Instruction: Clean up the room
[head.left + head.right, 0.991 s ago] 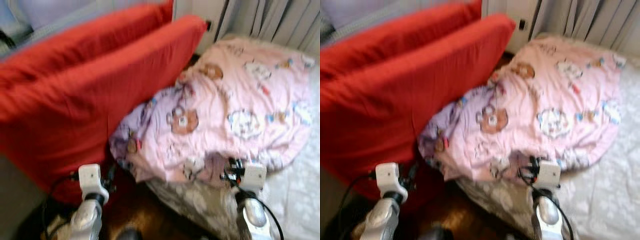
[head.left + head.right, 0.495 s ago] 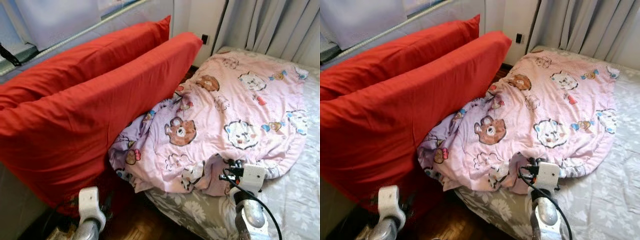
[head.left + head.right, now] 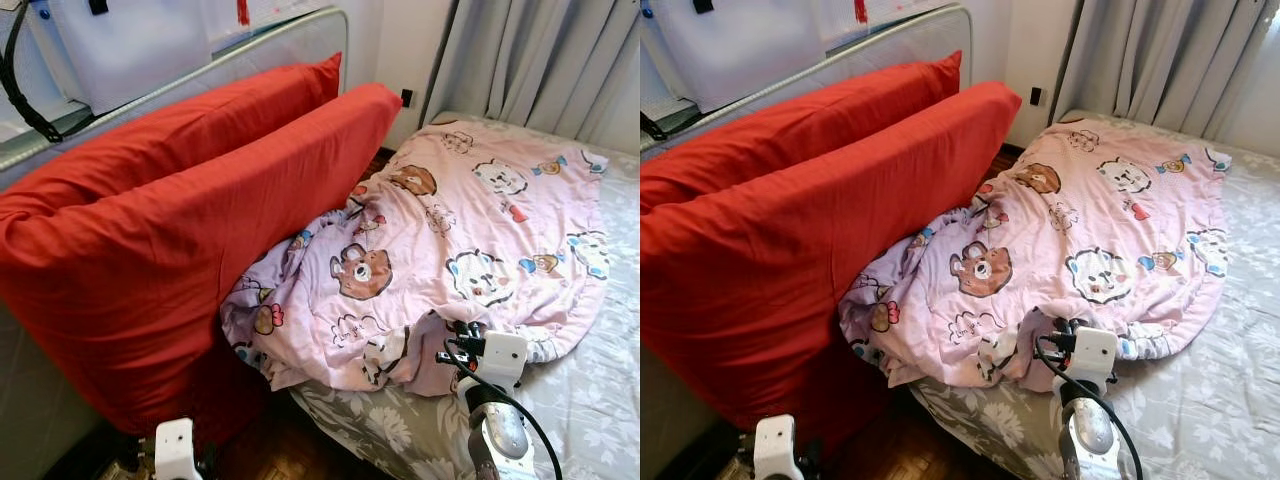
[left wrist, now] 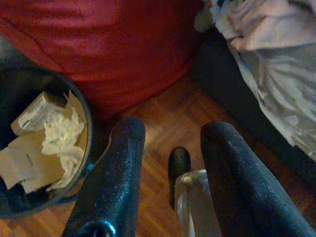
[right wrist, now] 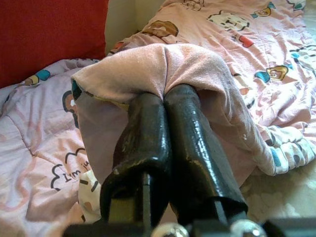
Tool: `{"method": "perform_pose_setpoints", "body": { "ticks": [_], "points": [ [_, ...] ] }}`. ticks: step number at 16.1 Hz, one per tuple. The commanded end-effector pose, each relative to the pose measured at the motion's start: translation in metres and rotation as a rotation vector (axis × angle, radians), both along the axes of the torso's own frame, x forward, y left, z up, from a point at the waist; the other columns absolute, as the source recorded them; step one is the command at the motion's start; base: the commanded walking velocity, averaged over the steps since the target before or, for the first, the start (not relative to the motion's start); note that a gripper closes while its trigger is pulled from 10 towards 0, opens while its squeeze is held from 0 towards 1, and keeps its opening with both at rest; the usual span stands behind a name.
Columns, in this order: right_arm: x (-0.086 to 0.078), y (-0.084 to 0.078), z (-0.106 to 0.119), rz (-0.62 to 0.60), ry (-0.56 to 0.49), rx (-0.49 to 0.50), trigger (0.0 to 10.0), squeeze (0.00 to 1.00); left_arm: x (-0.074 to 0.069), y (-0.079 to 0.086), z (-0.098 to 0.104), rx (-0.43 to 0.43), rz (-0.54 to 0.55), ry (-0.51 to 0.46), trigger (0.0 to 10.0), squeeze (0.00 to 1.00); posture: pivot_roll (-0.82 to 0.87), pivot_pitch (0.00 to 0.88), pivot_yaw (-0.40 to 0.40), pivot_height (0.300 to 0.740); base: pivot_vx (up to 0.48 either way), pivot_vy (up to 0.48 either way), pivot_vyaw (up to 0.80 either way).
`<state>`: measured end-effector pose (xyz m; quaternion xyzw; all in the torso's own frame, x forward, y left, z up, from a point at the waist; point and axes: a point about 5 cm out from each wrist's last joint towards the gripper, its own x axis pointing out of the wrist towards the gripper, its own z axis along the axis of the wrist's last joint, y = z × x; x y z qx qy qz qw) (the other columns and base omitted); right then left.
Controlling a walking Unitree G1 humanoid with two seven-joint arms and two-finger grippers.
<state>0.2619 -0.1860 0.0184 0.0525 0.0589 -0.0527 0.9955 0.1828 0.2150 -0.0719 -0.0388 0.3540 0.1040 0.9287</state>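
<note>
Two red cushions (image 3: 170,230) lean beside the bed (image 3: 590,400). Your right gripper (image 5: 165,98) pinches the pink quilt (image 3: 470,230) at its near edge. Your left gripper (image 4: 168,148), fingers apart, hangs over wood floor (image 4: 163,113) near a half-cropped bin (image 4: 44,148).

Even daylight fills both eye views, which are sharp, with soft shadow under the pillows (image 3: 180,230) beside the bed (image 3: 400,430). The left wrist view is dim and grainy. In the right wrist view the fingers (image 5: 187,133) show glare, slightly blurred.
</note>
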Motion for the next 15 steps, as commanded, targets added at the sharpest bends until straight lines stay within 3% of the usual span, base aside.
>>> {"method": "perform_pose_setpoints", "body": {
  "ticks": [1,7,15],
  "points": [
    [-0.0011,0.0003,-0.0003,0.001,-0.007,-0.005,10.0,0.0,-0.0082,-0.0002,-0.0042,0.003,-0.001,0.024,10.0,0.0,0.03,0.038,-0.002,0.74,0.0,0.0,0.0],
    [-0.0005,-0.0034,0.0009,-0.025,-0.007,-0.012,10.0,0.0,-0.0155,0.0095,-0.0053,0.005,0.031,0.031,10.0,0.0,0.04,0.083,0.0,0.74,0.0,0.0,0.0],
    [-0.0001,-0.0066,0.0041,-0.06,-0.022,-0.023,10.0,0.0,-0.0151,0.0067,-0.0057,-0.011,0.025,0.027,10.0,0.0,0.05,0.1,0.006,0.74,-0.031,0.0,0.0]
  ]
}}
